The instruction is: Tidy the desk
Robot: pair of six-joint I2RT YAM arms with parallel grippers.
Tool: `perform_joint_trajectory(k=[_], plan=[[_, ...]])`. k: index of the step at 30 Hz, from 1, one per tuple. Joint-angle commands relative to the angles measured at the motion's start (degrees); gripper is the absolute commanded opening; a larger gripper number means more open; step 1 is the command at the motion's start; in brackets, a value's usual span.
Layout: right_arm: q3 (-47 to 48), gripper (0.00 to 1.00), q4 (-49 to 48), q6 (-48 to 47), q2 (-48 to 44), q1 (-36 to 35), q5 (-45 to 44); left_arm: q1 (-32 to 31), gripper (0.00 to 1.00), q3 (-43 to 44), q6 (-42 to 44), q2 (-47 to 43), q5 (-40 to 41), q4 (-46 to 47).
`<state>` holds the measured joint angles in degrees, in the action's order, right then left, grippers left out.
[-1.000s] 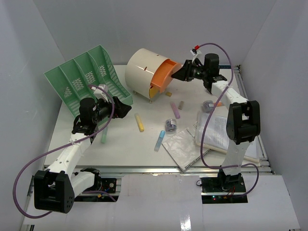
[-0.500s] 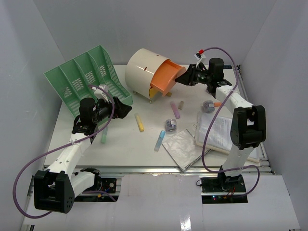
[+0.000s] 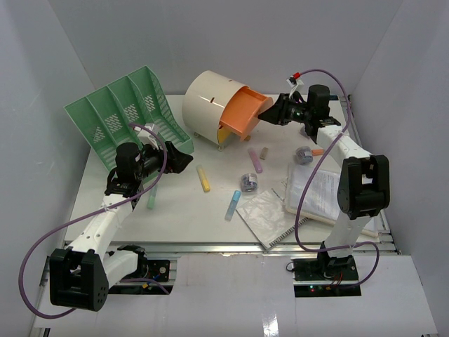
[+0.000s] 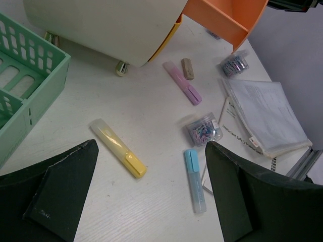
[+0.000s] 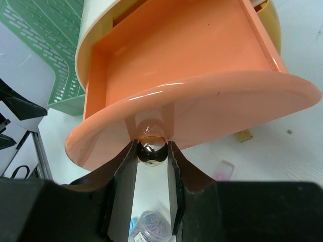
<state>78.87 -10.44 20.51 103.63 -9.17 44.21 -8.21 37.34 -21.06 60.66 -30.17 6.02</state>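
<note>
Green file rack (image 3: 123, 116) at far left of desk (image 3: 175, 217). Left gripper (image 3: 181, 160) near rack's right end, over desk, fingers spread wide, holding nothing. Yellow highlighter (image 4: 118, 154), blue highlighter (image 4: 194, 181), purple highlighter (image 4: 182, 89) and paper clip tub (image 4: 203, 129) loose mid-desk. Cream drum unit (image 3: 207, 104) back centre, orange drawer (image 3: 242, 112) open. Right gripper (image 3: 270, 112) clamped on drawer's metal knob (image 5: 152, 151). Notebook and papers (image 3: 316, 189) at front right.
</note>
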Motion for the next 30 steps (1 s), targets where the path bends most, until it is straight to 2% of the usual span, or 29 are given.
perform_joint_trajectory(k=[1, 5, 7, 12, 20, 24, 27, 30], plan=[[-0.19, 0.34, -1.25, -1.57, -2.08, 0.97, -0.7, -0.12, 0.98, 2.03, -0.21, -0.26, -1.21, 0.22], [-0.3, 0.41, -1.25, -1.53, -1.87, 1.35, -0.54, -0.22, 0.98, 2.12, -0.21, -0.29, -1.21, 0.22], [-0.31, 0.52, -1.16, -1.63, -1.87, 1.43, -0.54, -0.23, 0.98, 2.11, -0.2, -0.28, -1.21, 0.22], [-0.62, 0.72, -1.07, -2.03, -2.27, 1.43, -0.7, -0.32, 0.98, 2.06, -0.12, -0.28, -1.3, 0.22], [-4.08, 0.8, -0.89, -4.33, -5.71, 3.42, 2.11, -0.41, 0.98, 2.04, -0.12, -0.63, -1.3, 0.22], [-7.82, 0.82, 1.21, -9.5, -9.84, 5.58, 4.88, -0.49, 0.98, 2.12, -0.2, -0.8, -1.55, 0.22], [-10.1, 0.81, 7.4, -16.05, -12.37, 6.16, 2.95, -0.58, 0.98, 2.21, -0.28, -0.79, -1.8, 0.22], [-12.67, 0.81, 13.59, -20.01, -13.73, 5.83, -3.68, -0.69, 0.98, 2.14, -0.4, -0.98, -2.03, 0.22]])
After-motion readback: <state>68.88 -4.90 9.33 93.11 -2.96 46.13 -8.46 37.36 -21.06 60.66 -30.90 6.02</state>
